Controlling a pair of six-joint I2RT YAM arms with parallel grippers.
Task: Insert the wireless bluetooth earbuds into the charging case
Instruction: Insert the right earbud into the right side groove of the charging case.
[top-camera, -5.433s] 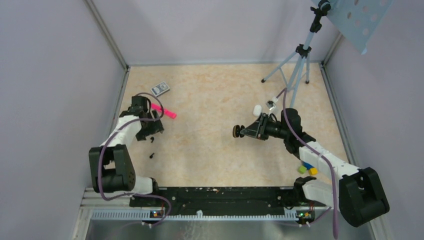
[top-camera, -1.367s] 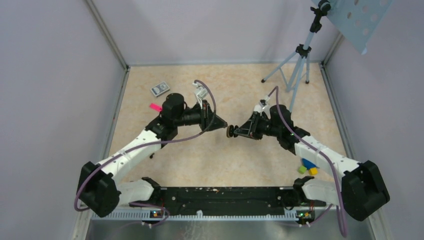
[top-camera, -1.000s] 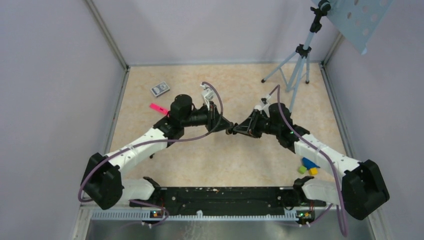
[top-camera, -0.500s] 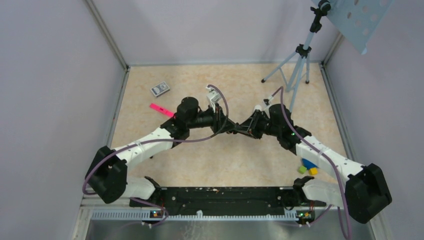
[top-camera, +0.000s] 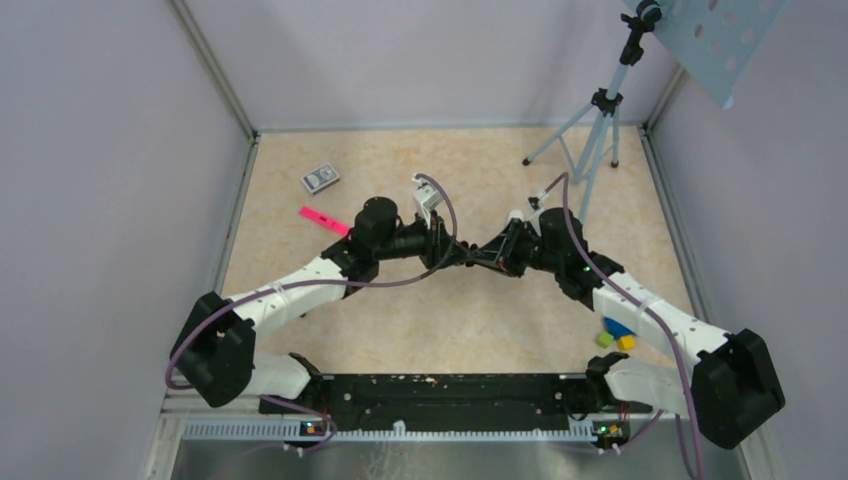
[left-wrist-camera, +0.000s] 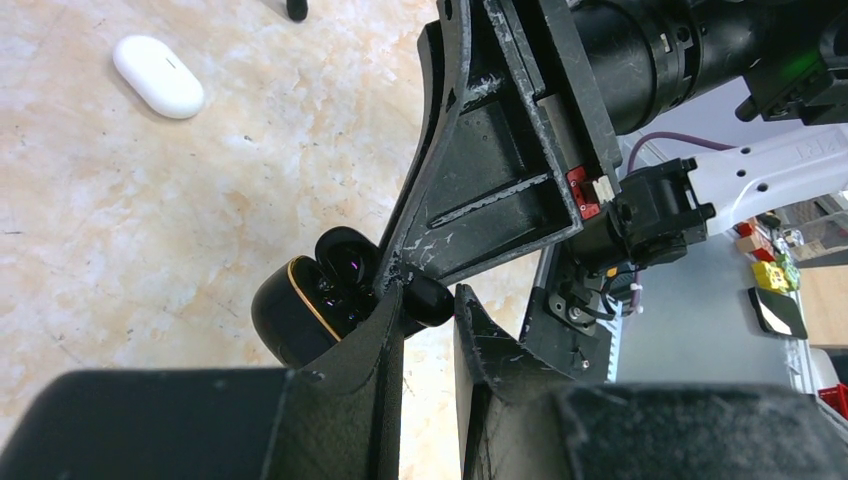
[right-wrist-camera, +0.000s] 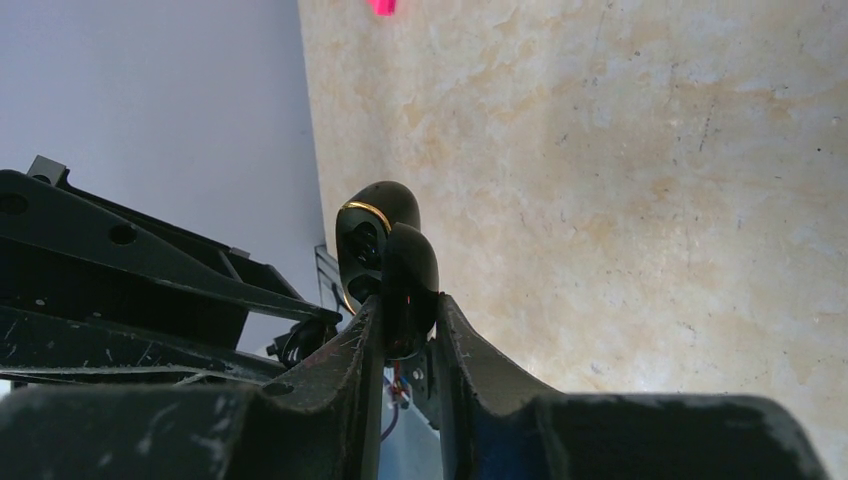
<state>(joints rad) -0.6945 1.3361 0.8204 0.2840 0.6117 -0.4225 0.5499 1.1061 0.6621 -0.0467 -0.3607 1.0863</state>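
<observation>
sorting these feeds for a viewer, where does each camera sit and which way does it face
Top external: above and behind the bases, looking down on the table; both arms show, left gripper and right gripper tip to tip.
Left wrist: on the left arm, looking past its own fingers at the charging case and the right gripper.
Right wrist: on the right arm, looking past its own fingers pinching the case toward the table.
Shared: both wrist views show the case.

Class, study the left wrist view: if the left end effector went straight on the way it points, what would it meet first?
The open charging case, gripped by the right end effector. It sits right at the tips of the left end effector; whether they touch is unclear.
</observation>
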